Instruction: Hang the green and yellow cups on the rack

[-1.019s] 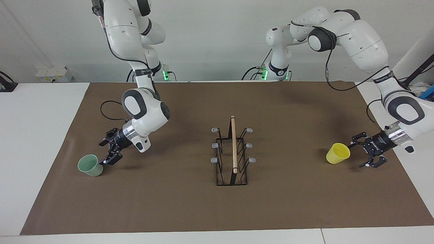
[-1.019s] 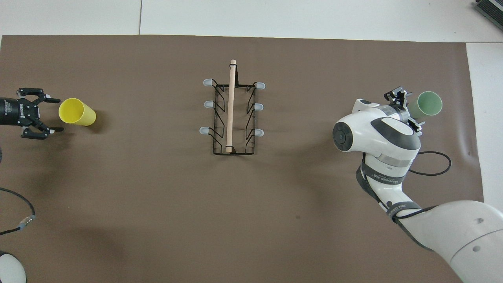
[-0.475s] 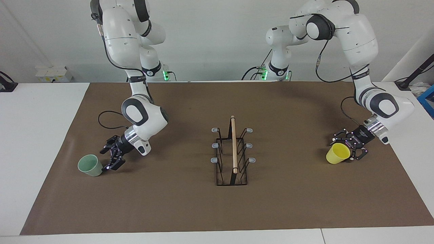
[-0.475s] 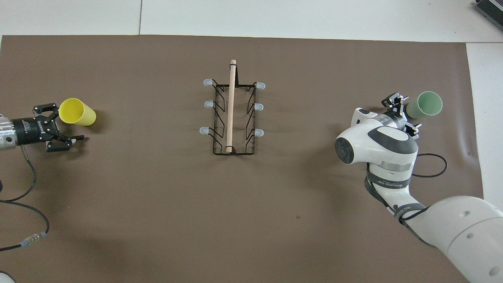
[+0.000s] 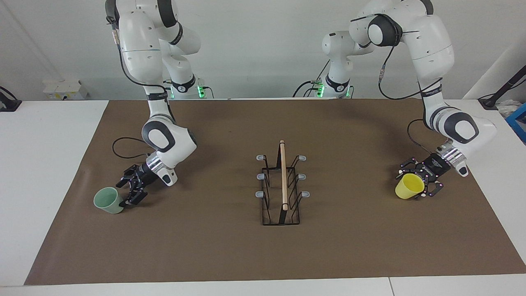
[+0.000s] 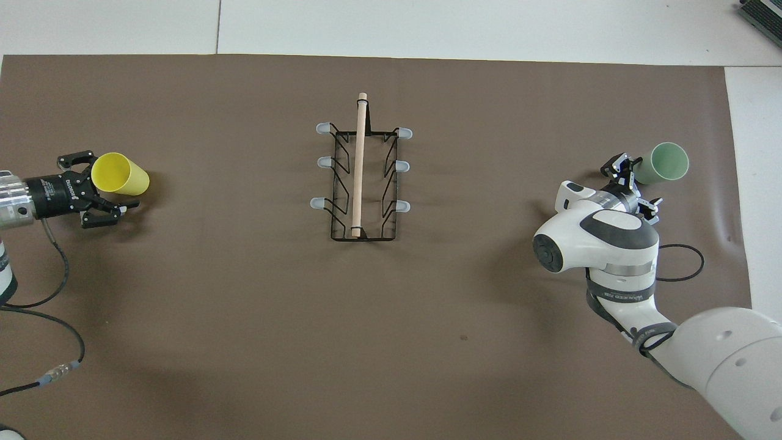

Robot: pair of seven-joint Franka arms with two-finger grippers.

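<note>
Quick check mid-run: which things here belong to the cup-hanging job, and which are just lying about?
Job:
- yellow cup, upright, left end effector open around it
- green cup, upright, right end effector open at it
- rack, mid-table, prongs bare

Lying about:
- brown mat
- loose cables

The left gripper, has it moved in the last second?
Yes. In the facing view the left gripper has shifted toward the rack, open around the yellow cup.

Two glossy white arms with dark grey joint caps, looping black cables, green base lights, black skeletal end effectors.
</note>
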